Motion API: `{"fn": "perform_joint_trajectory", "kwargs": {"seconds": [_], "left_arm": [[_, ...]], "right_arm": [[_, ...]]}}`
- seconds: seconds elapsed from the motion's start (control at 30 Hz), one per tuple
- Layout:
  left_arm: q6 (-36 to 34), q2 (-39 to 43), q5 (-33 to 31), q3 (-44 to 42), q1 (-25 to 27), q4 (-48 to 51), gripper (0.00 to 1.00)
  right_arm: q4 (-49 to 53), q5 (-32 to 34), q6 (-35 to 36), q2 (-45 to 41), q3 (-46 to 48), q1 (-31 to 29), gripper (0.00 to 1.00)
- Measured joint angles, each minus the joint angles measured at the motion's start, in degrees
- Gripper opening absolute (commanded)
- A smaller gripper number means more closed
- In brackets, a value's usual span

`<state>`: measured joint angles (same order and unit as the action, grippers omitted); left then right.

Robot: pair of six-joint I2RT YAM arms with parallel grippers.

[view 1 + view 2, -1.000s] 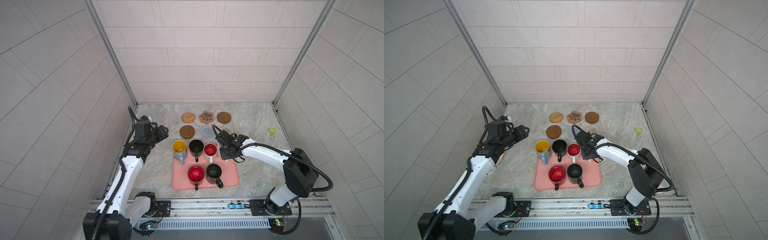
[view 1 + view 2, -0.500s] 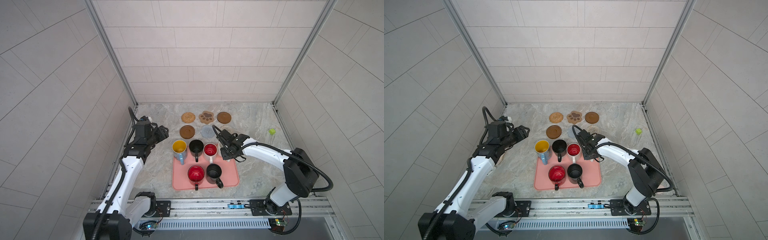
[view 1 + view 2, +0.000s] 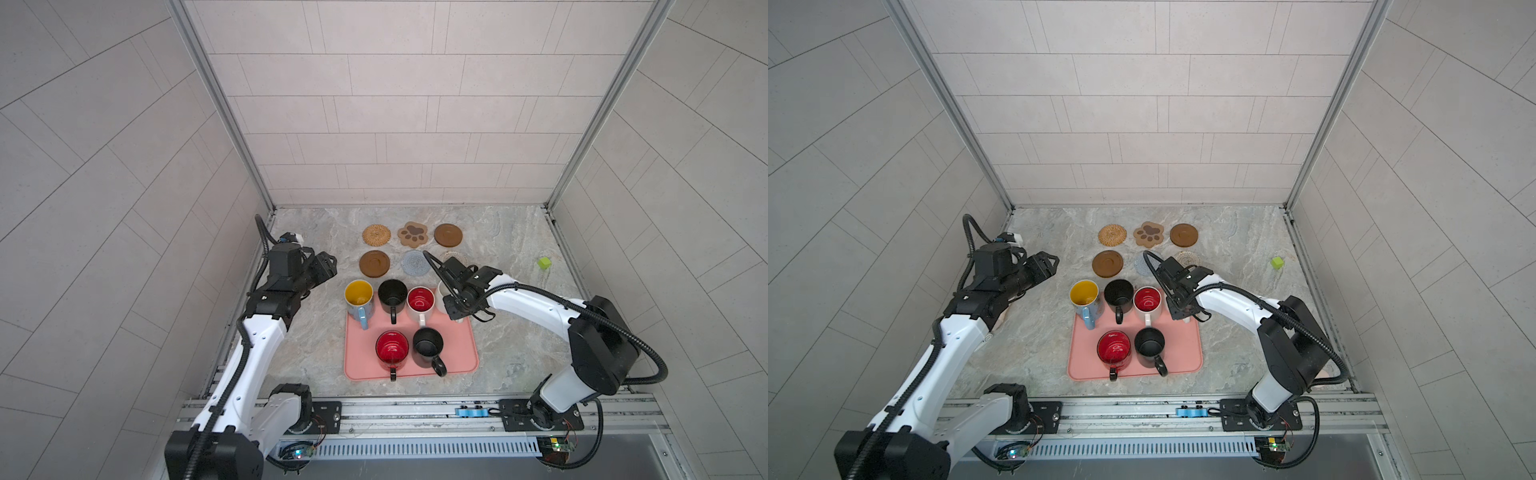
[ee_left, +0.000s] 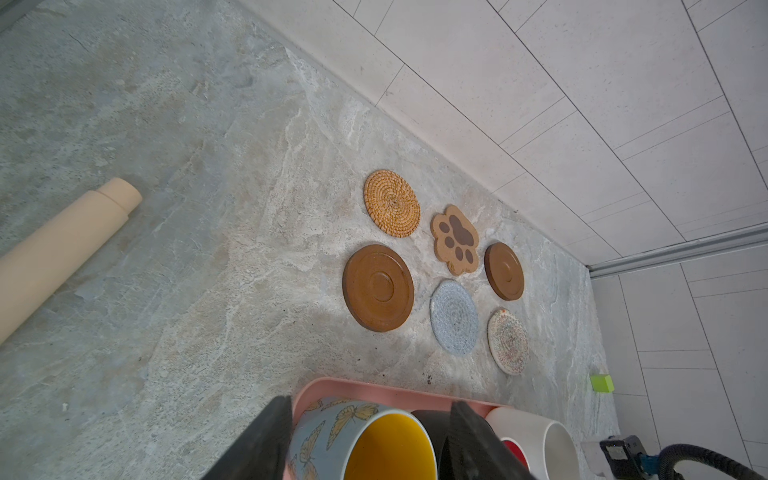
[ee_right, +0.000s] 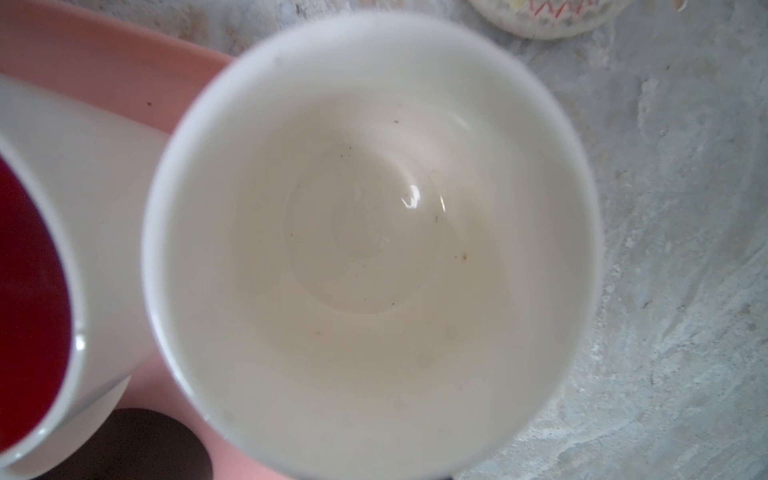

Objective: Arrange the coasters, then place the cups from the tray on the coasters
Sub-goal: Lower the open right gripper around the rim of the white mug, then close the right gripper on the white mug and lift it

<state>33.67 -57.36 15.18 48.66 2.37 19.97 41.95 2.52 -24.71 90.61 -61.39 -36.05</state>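
Right pincer (image 3: 454, 311): found newly closed within the last second, judged clamped on the plain white mug (image 5: 374, 232) at the far right corner of the tray (image 3: 457, 353); contact hidden. Carriage to the whitish coaster (image 4: 508, 340) just beyond that corner was thereby enabled. Left pincer (image 3: 329, 266): held open, empty.

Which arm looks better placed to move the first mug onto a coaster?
Probably the right: the right pincer is closed right at the plain white mug, next to the whitish coaster. The left pincer hangs open beside the tray.
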Motion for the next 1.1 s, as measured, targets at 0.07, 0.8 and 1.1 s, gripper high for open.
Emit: {"fn": "perform_joint_trajectory", "kwargs": {"seconds": [0.07, 0.8, 1.1], "left_arm": [[0.00, 0.00, 0.02, 0.00, 0.00, 0.00, 0.67], [-0.02, 0.07, 0.13, 0.00, 0.00, -0.02, 0.68], [-0.04, 0.07, 0.22, 0.00, 0.00, -0.02, 0.68]], "right_arm": [[0.22, -0.13, 0.92, -0.46, 0.00, 0.76, 0.04], [0.44, -3.10, 9.46, -2.16, -3.80, 4.83, 0.02], [1.05, -3.19, 13.84, -1.92, -9.94, 6.56, 0.01]]}}
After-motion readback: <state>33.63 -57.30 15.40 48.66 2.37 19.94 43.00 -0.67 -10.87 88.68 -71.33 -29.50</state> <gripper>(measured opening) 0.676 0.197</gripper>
